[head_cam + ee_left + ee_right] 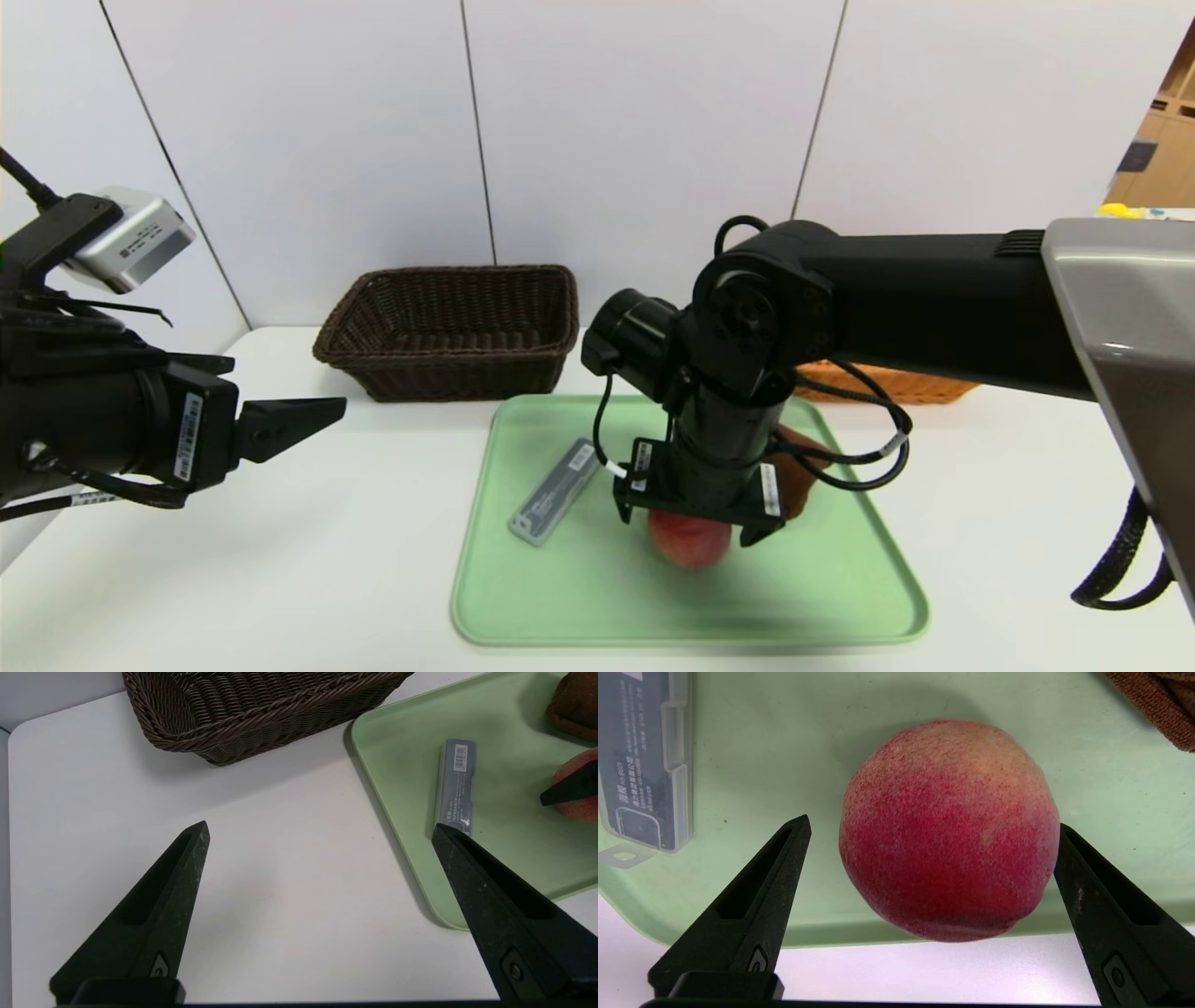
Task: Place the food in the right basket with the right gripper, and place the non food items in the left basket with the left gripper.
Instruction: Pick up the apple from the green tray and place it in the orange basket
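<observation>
A red peach (689, 541) (948, 830) rests near the front of the green tray (560, 607). My right gripper (931, 826) points down over it, open, with the fruit between its fingers. One finger sits right at the peach's side and the other stands a small gap away. A grey plastic case (555, 492) (455, 788) lies on the tray's left part. A brown rough-textured item (798, 467) (1157, 709) lies behind the right wrist, mostly hidden. My left gripper (317, 415) (320, 830) hovers open and empty over bare table left of the tray.
A dark brown wicker basket (448, 327) (243, 709) stands at the back, left of centre. An orange wicker basket (896, 383) at the back right is largely hidden behind the right arm. White table (280, 560) surrounds the tray, with a wall close behind.
</observation>
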Available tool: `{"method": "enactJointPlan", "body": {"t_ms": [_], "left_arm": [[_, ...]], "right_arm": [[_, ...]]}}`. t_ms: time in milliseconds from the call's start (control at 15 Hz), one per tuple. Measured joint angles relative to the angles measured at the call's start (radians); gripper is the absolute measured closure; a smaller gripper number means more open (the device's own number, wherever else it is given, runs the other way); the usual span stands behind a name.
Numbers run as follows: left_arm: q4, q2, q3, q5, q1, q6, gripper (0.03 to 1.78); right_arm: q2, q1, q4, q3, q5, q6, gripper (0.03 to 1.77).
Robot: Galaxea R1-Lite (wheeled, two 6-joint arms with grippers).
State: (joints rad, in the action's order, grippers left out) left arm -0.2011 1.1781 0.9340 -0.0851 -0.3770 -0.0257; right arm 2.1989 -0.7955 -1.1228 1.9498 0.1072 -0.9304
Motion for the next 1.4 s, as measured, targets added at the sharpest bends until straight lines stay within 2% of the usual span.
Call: {"method": "enactJointPlan", "body": {"t_ms": [867, 933, 1067, 1200, 1400], "left_arm": [[0.0, -0.008, -0.003, 0.0, -0.001, 0.0, 0.12], [0.0, -0.008, -0.003, 0.0, -0.001, 0.0, 0.12], [0.0, -0.008, -0.002, 0.0, -0.001, 0.0, 0.12], [0.0, -0.01, -0.002, 0.0, -0.001, 0.0, 0.12], [0.0, -0.013, -0.006, 0.0, -0.001, 0.001, 0.12]], "right_arm": [[0.007, 0.002, 0.001, 0.0, -0.006, 0.001, 0.11], [0.006, 0.0, 0.001, 0.0, -0.005, 0.002, 0.32], [0.006, -0.006, 0.001, 0.0, -0.003, 0.004, 0.62], [0.006, -0.009, 0.001, 0.0, -0.01, 0.005, 0.7], [0.006, -0.009, 0.0, 0.0, -0.011, 0.006, 0.72]]}}
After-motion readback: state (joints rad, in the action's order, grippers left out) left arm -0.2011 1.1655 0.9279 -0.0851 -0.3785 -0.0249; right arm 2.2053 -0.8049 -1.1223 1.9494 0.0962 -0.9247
